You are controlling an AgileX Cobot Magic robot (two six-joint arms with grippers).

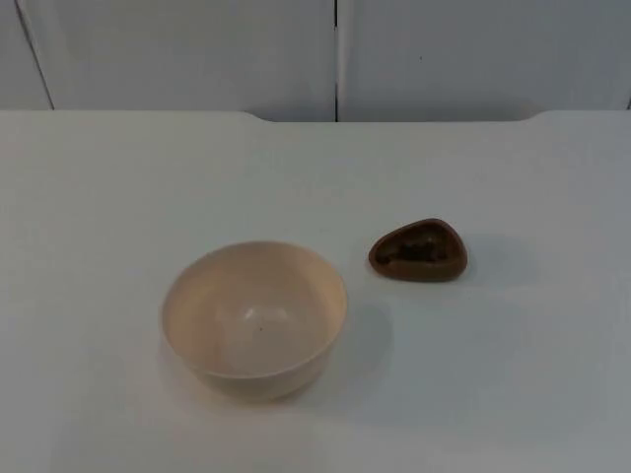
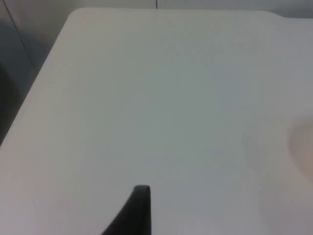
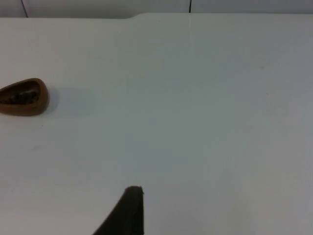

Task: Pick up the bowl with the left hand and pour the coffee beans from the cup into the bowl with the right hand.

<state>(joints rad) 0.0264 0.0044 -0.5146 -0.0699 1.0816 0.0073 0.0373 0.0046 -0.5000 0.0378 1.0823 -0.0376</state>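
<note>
A white table top (image 2: pixel 161 98) stretches away to a grey partition wall (image 2: pixel 34 29) at its far edge, where a thin dark seam runs up the wall. One side edge of the table drops off into grey shadow. A single black fingertip (image 2: pixel 138 208) of the left gripper stands over the bare surface. At the picture's edge, a pale cream curve of the bowl (image 2: pixel 304 147) just enters, blurred.

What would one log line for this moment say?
stage: not started | bowl: empty, on table | cup: holds beans, right of bowl, apart | both arms: waiting, nothing held
</note>
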